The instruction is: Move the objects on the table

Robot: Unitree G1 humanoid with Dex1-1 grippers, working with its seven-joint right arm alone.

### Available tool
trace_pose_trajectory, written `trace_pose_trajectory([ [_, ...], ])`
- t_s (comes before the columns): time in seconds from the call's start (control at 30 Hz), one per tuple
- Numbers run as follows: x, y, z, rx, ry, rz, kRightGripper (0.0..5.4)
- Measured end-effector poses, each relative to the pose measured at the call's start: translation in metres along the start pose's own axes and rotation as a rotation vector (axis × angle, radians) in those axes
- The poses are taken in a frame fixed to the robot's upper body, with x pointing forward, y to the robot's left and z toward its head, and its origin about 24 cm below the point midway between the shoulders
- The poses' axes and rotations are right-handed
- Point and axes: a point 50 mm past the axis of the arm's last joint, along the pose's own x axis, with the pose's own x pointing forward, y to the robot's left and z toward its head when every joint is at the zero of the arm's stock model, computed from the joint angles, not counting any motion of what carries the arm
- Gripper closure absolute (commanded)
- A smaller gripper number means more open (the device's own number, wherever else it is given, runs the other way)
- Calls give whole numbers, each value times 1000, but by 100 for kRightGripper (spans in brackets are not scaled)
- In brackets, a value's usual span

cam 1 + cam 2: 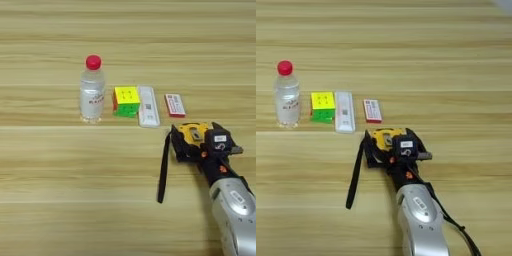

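Four things stand in a row on the table [60, 165]: a clear water bottle with a red cap [92, 90], upright at the left, then a multicoloured puzzle cube [126, 101], a slim white bar [148, 106] and a small red-white flat box [175, 105]. Just in front of the box is the yellow-black tape measure [191, 134]. My right gripper [196, 144] comes in from the lower right, its black fingers open over the measure's body. The black strap [163, 167] trails toward me along the wood. In the right eye view the measure [387, 138] sits under the gripper [390, 149].
My silver forearm [420, 215] fills the lower right, with a thin black cable [456, 227] running beside it. Bare planks stretch behind the row and across the whole left front.
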Motion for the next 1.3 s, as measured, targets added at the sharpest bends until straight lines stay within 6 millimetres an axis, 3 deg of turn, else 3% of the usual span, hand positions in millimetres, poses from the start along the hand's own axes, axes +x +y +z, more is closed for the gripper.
trace_pose_trajectory([
  [0.27, 1, 3, 17, -14, -57, 10, 5],
  [0.47, 8, 20, 33, -6, -110, 74, 5],
  [0.77, 15, 54, 50, -8, -165, 201, 5],
  [1.3, 22, 126, 55, -11, -181, 486, 5],
])
